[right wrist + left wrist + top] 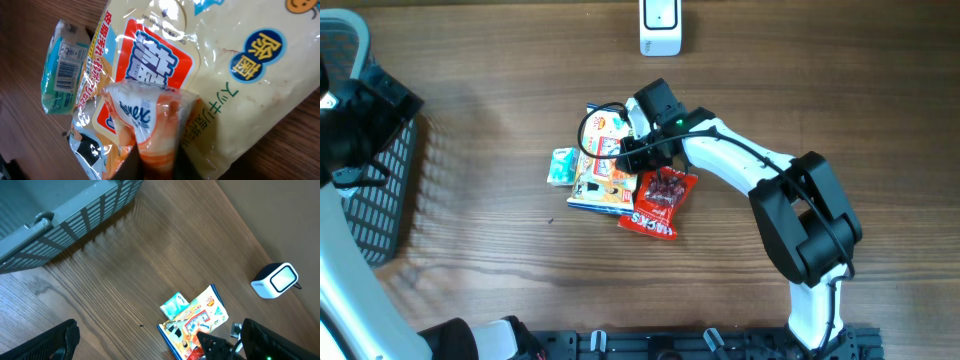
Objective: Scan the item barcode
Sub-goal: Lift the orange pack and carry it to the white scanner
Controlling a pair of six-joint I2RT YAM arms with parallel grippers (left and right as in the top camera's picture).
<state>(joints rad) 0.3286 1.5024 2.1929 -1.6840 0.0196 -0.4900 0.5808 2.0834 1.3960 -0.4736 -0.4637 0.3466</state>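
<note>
Small orange-white packet [150, 120] is lying on the yellow bag [240, 100] mid-table; I'm pinching it tight with the right gripper [622, 150]. Best approach, I'm guessing: lifting slowly, turning its barcode toward the far-edge scanner [660, 28].

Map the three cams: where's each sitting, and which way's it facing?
Overhead: above the table, facing straight down; left arm and right arm show, right pincer on the snack bag.
Left wrist: raised near the basket, angled down across the table toward the scanner; own finger bottom left.
Right wrist: close over the bag, facing down; own fingers pinch an orange-and-white packet.
Shared: all three show the bag and teal packet.
</note>
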